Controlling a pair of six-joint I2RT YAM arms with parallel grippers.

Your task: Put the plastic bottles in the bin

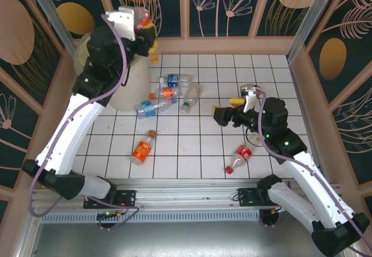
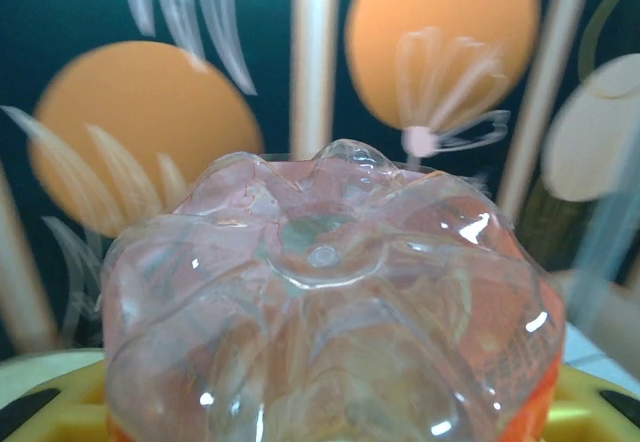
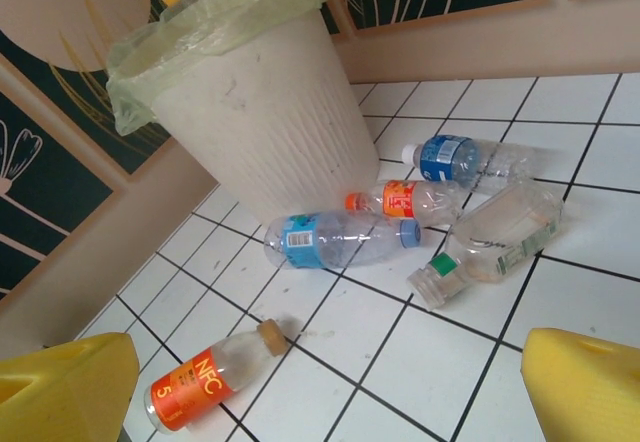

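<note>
We see a tabletop (image 1: 192, 146) laid out in white squares with thin dark grid lines, closed in on three sides by a low beige skirting (image 3: 480, 47). Above the skirting stand dark teal wall panels (image 1: 229, 13) printed with orange discs (image 2: 140, 132) and pale line-drawn flowers (image 1: 203, 1) and feathery leaves. Pale wooden strips (image 1: 185, 7) split the panels into upright sections, grey metal posts (image 1: 42, 4) slant up at the two far corners, and along the near edge of the tabletop we find a ribbed aluminium rail (image 1: 186, 188) running from side to side.
</note>
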